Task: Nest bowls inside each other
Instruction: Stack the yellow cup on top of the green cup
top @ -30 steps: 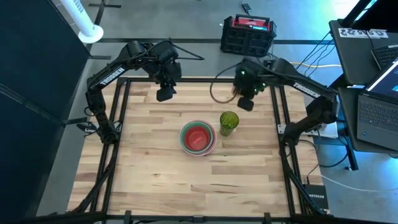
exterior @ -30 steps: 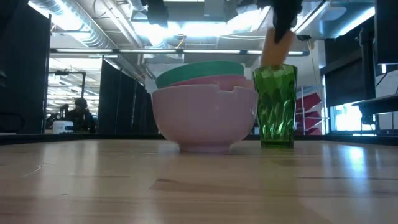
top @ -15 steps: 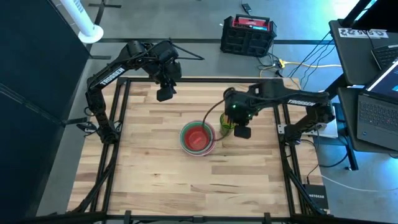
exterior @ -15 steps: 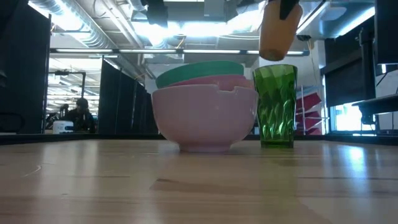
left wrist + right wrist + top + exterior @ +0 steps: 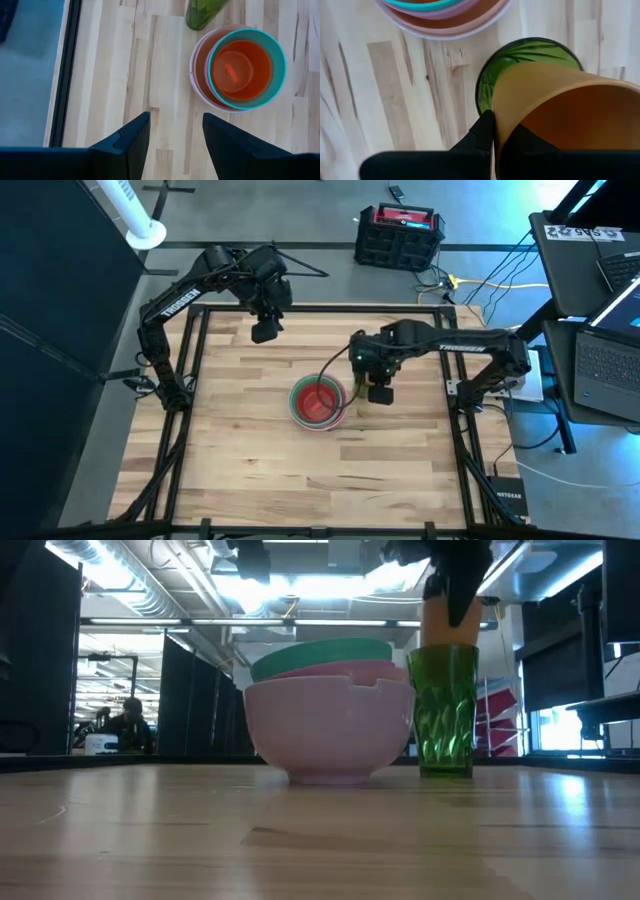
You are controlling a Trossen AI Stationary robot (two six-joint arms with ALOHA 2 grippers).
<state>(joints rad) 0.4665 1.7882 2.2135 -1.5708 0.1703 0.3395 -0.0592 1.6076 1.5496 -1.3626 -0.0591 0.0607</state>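
A stack of nested bowls (image 5: 318,402) stands on its base at mid-table: red inside teal, inside pink, inside a pale pink outer bowl (image 5: 330,720). A tall green cup (image 5: 443,710) stands right beside the stack. My right gripper (image 5: 380,390) hangs over that cup, shut on an orange cup (image 5: 440,625) whose bottom reaches the green cup's mouth (image 5: 530,50). My left gripper (image 5: 265,332) waits open above the table's far left, with the stack (image 5: 237,67) ahead of its fingers. My right gripper pinches the orange cup's wall at the rim (image 5: 502,107), one finger (image 5: 482,135) outside and the other inside the cup. The fingers come from above, pointing down. The cup hangs upright below them, mouth up, its lower end at the green cup's opening.
A cable loops over the bowl stack by the right arm (image 5: 335,370). A black and red crate (image 5: 400,235) sits on the floor beyond the far edge, and laptops (image 5: 600,310) stand to the right. Bare wood lies near the front edge (image 5: 320,480).
My right gripper has carried the orange cup from the table's far right toward the near edge and downward, ending over the green cup. The cup has sunk from clear above the green cup to its mouth. The bowls and green cup have stayed put.
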